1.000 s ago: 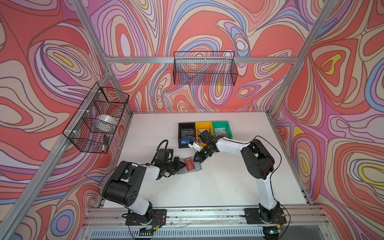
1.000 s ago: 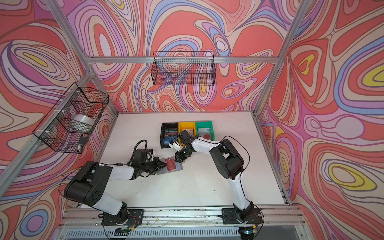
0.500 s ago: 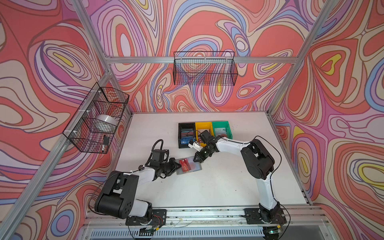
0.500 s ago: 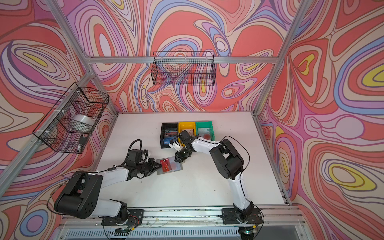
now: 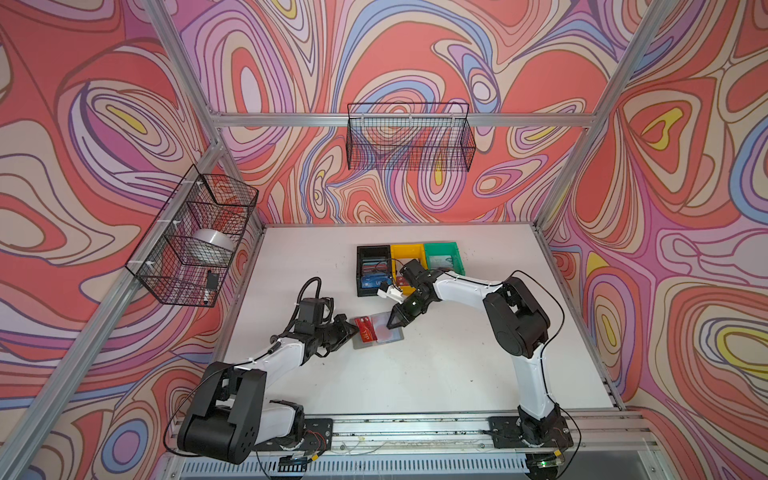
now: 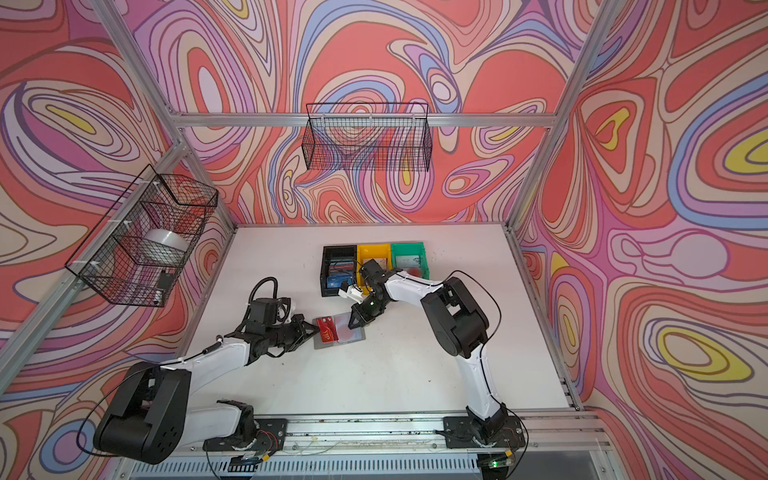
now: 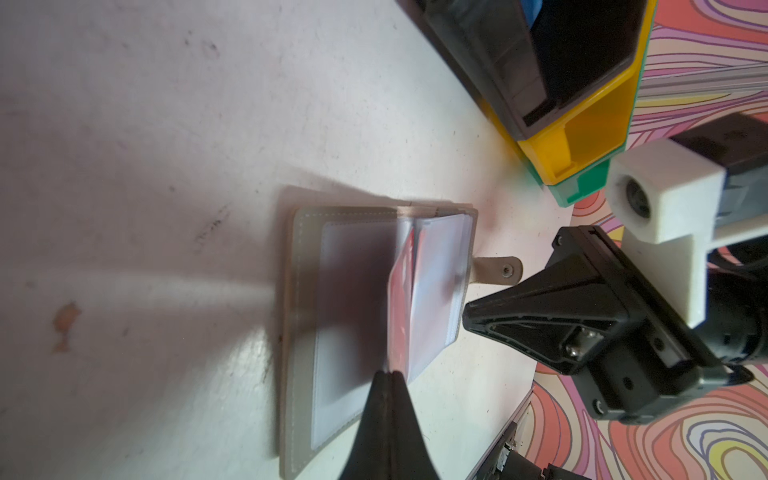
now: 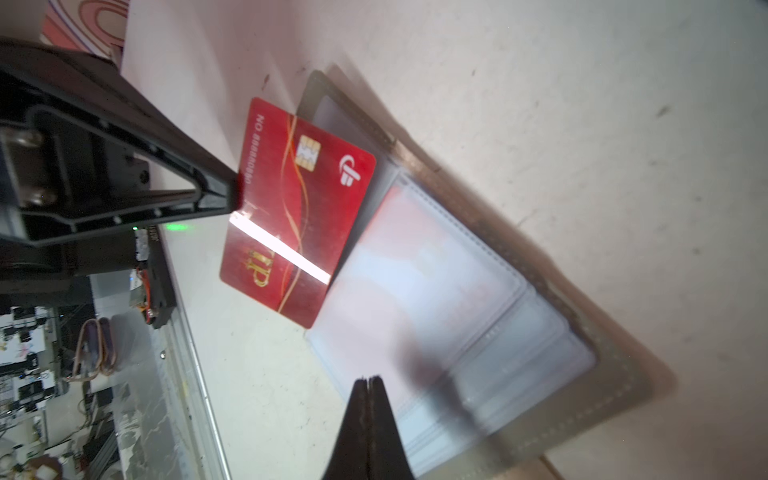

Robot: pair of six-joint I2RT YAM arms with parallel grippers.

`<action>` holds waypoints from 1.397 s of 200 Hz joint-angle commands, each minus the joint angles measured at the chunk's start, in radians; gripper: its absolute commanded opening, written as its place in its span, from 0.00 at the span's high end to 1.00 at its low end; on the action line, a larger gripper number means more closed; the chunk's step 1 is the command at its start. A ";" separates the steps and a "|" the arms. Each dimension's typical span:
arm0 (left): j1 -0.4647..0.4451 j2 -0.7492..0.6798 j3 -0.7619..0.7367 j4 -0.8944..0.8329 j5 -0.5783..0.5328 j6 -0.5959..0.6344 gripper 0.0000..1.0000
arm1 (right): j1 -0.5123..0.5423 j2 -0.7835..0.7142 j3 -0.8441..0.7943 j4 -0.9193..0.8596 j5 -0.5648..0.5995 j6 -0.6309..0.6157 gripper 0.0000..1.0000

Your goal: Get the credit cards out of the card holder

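As the left gripper point(image 5: 354, 329) pinches the red card point(image 8: 297, 216), the closed, empty right gripper point(image 5: 390, 326) hovers just above the card holder point(image 7: 303, 291) near bins point(image 5: 407, 249).

table point(image 5: 457, 374): white top, dark scuffs, one small brownish stain point(image 7: 64, 324) | far middle: black bin point(image 5: 360, 270), yellow bin point(image 5: 407, 248), green bin point(image 5: 442, 249) in a row left to right, side walls touching | middle, just nearer than bins: grey card holder point(image 5: 390, 337) lying open, flat, clear sleeves up, snap tab point(image 7: 496, 271) sticking out
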 commanded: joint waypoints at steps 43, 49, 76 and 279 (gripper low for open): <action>0.012 -0.065 0.013 -0.019 0.004 -0.018 1.00 | -0.064 0.062 0.054 -0.046 -0.310 -0.025 0.95; 0.012 -0.067 0.012 -0.018 0.004 -0.021 1.00 | -0.066 0.068 0.057 -0.048 -0.325 -0.026 0.95; 0.013 -0.075 0.014 0.012 0.017 -0.039 1.00 | -0.068 0.103 0.077 -0.056 -0.362 -0.014 0.94; 0.010 -0.092 -0.011 0.191 0.080 -0.132 1.00 | -0.067 0.161 0.102 0.112 -0.479 0.151 0.74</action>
